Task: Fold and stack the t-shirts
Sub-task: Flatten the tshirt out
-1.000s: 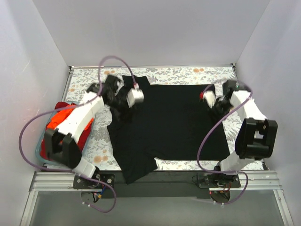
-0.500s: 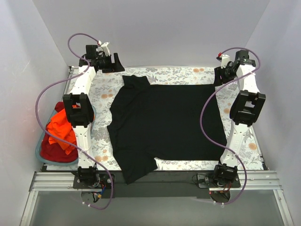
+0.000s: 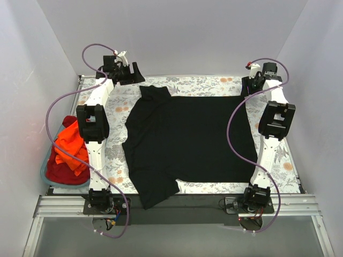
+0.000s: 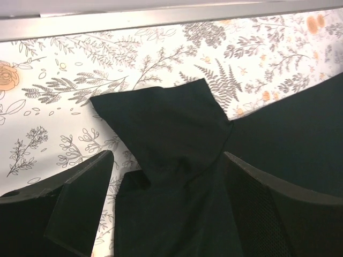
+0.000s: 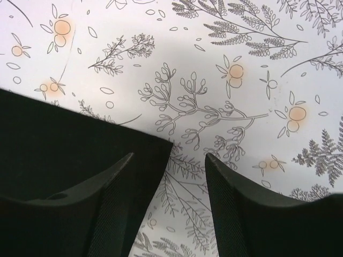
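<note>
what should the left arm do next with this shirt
Probably lower the left gripper and pinch the far sleeve of the black t-shirt: its open jaws hang right above that sleeve, which looks creased rather than flat.

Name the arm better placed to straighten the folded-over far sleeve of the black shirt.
Left. The left gripper hangs open directly over that crumpled sleeve; the right gripper hovers by the opposite hem corner.
</note>
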